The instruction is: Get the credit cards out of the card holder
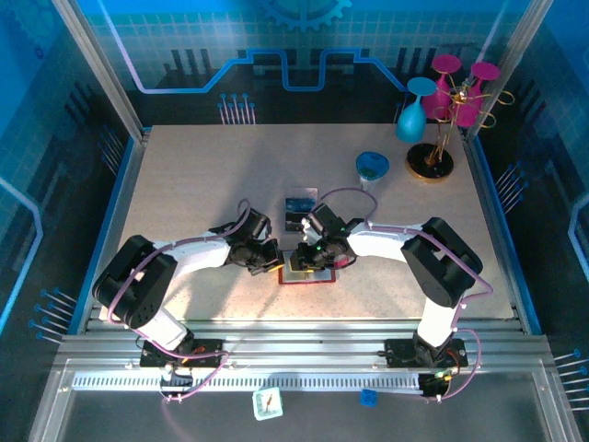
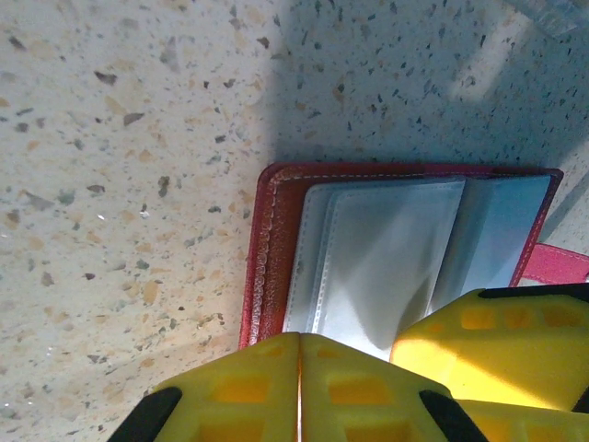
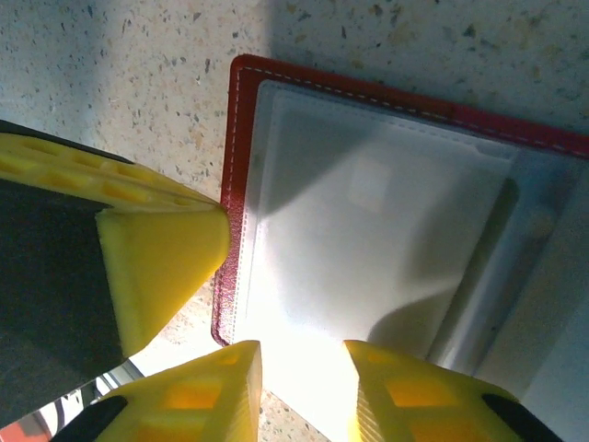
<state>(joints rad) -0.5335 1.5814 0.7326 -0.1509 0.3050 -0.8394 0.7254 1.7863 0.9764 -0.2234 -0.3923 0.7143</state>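
Where card holder (image 3: 386, 212) lies open, right claw (image 3: 302, 354) above, perhaps touching.

A robot lab cell: blue circuit-and-gear printed panels (image 1: 184, 46) enclose the speckled table (image 1: 184, 184), with aluminium rails (image 1: 304, 343) along its near edge.

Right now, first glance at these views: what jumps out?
The open red card holder at the table's near centre, with both arms' jaws meeting over it; its pale inner pockets show no coloured card in the left wrist view. Credit cards lie in a clear plastic box just behind it. At the far right corner, a gold stand hung with pink glasses catches the eye.
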